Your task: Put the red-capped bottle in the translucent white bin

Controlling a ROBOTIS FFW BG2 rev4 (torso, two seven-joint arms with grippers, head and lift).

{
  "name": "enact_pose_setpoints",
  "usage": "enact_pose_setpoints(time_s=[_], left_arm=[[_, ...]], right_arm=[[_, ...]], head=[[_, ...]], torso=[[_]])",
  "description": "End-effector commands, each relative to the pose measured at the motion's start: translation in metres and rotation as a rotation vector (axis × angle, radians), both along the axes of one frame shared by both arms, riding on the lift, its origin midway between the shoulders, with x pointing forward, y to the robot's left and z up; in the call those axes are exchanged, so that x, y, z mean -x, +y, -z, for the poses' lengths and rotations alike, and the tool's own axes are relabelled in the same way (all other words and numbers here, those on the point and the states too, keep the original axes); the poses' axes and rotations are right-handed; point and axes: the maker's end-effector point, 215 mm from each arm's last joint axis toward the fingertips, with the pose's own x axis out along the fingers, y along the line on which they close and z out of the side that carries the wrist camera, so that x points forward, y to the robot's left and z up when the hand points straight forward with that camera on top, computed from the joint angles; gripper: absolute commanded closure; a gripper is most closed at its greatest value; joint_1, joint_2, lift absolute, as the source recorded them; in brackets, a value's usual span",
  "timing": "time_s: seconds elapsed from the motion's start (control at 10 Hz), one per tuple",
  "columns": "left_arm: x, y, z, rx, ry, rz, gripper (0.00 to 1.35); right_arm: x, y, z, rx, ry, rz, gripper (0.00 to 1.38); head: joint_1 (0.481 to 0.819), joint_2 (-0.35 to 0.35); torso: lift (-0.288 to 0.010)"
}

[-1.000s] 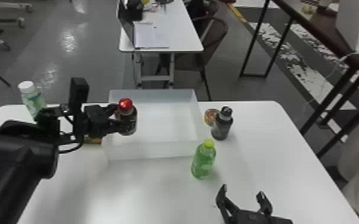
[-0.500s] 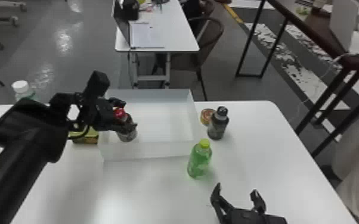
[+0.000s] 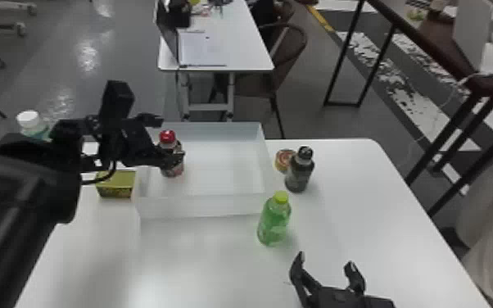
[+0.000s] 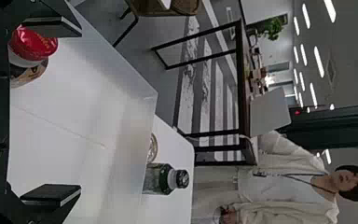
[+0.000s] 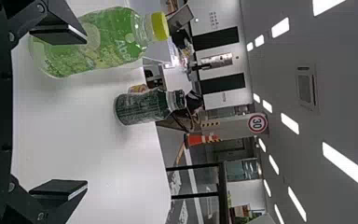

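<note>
The red-capped bottle (image 3: 173, 166) stands upright inside the translucent white bin (image 3: 200, 207), near its left wall. My left gripper (image 3: 168, 138) is open at the bin's left side, its fingers spread around the bottle's upper part. In the left wrist view the left gripper (image 4: 72, 109) has its fingers wide apart, with the red cap (image 4: 33, 43) beside one of them and bin floor between. My right gripper (image 3: 326, 261) is parked open at the table's front right; in the right wrist view the right gripper (image 5: 81, 112) holds nothing.
A green bottle (image 3: 274, 221) stands in front of the bin's right corner. Right of the bin are a dark bottle (image 3: 299, 174) and a round tin (image 3: 284, 159). Left of it lie a yellow-green box (image 3: 116, 184) and a white-capped bottle (image 3: 30, 123).
The bottle was held in the left gripper above the bin's left part; it has come down into the bin, and the gripper has opened around it. The right gripper stays parked.
</note>
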Motion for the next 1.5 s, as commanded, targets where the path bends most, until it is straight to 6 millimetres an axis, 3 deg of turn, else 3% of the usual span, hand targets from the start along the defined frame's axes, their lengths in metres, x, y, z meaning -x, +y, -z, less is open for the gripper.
enact_pose_setpoints(time_s=[0.0,0.2,0.5,0.8,1.0,1.1,1.4], left_arm=[[0.019,0.017,-0.02,0.111,-0.033,-0.066,0.12],[0.059,0.069,-0.02,0.291,-0.045,-0.262,0.12],[0.138,0.144,0.01,0.43,-0.051,-0.512,0.12],[0.205,0.169,0.039,0.478,-0.093,-0.691,0.12],[0.244,0.186,0.068,0.412,-0.082,-0.731,0.12],[0.256,0.19,0.086,0.418,-0.058,-0.761,0.12],[0.256,0.188,0.093,0.436,-0.044,-0.769,0.12]], right_arm=[[0.0,0.0,0.0,0.001,-0.001,0.0,0.19],[-0.001,0.0,-0.002,0.004,-0.006,-0.002,0.19],[0.002,-0.002,-0.003,0.005,-0.006,0.002,0.19],[0.008,-0.015,-0.006,0.014,-0.011,0.021,0.19],[0.014,-0.019,-0.005,0.024,-0.005,0.033,0.19],[0.015,-0.022,-0.007,0.039,-0.008,0.036,0.19],[0.019,-0.025,-0.011,0.066,-0.011,0.052,0.19]], head=[[0.695,-0.121],[0.695,-0.1],[0.695,-0.006],[0.695,0.052],[0.695,0.063],[0.695,0.075],[0.695,0.082]], torso=[[-0.075],[-0.075],[-0.075],[-0.075],[-0.075],[-0.075],[-0.075]])
